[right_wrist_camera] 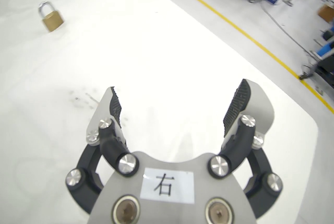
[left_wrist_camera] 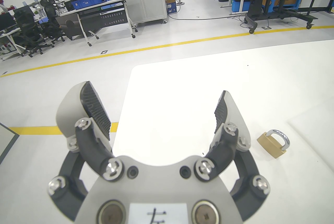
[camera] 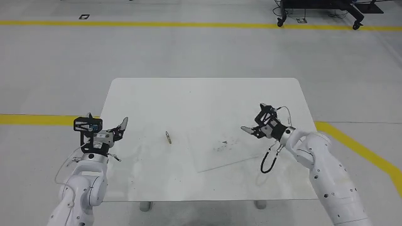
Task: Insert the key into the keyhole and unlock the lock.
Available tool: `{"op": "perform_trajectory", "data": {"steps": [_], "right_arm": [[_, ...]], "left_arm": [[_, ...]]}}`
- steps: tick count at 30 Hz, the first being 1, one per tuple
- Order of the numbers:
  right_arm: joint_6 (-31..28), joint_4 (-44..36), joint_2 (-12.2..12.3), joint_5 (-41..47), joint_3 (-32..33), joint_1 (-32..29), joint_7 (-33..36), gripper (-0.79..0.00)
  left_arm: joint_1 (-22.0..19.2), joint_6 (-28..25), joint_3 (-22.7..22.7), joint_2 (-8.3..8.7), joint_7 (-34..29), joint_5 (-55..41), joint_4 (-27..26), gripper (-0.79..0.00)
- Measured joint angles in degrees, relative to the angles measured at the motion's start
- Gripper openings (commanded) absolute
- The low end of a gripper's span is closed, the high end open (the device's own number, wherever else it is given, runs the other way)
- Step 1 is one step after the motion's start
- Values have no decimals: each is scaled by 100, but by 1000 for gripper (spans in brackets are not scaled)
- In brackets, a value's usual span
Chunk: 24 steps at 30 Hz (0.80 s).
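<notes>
A small brass padlock with a silver shackle (camera: 168,137) (left_wrist_camera: 271,144) (right_wrist_camera: 52,20) stands upright on the white rounded-corner table (camera: 207,100), in its near-middle part, well apart from both arms. The left gripper (camera: 116,129) (left_wrist_camera: 156,102) hangs at the table's left edge, its 2 ribbed black pads (left_wrist_camera: 95,110) spread wide with nothing between them. The right gripper (camera: 251,129) (right_wrist_camera: 178,94) sits over the table's right part, also spread wide and holding nothing. Dark scuff marks (camera: 223,144) (right_wrist_camera: 77,98) on the tabletop lie between the padlock and the right gripper. A yellow floor line (camera: 188,24) runs beyond the table's far edge.
</notes>
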Motion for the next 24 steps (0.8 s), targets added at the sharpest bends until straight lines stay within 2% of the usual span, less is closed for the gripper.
{"op": "perform_trajectory", "data": {"steps": [2,4,12,13,14,15,17,24], "right_arm": [[-948,498,25,162,-189,379,-84,0],[-1418,878,46,270,-518,697,-177,0],[-1471,1836,263,325,-2402,1763,-679,0],[-1471,1934,276,340,-2546,1869,-676,-37],[-1472,2026,290,365,-2715,1985,-696,-108],[-1472,2073,301,363,-2827,2056,-734,-228],[-1472,2147,339,244,-3044,2202,-851,-400],[-1460,2069,423,-553,-3450,2444,-1069,-539]], "left_arm": [[0,0,0,0,0,0,0,0],[0,0,0,0,0,0,0,0],[0,0,0,0,0,0,0,0],[0,0,0,0,0,0,0,0],[0,0,0,0,0,0,0,0],[0,0,0,0,0,0,0,0],[0,0,0,0,0,0,0,0],[0,0,0,0,0,0,0,0]]}}
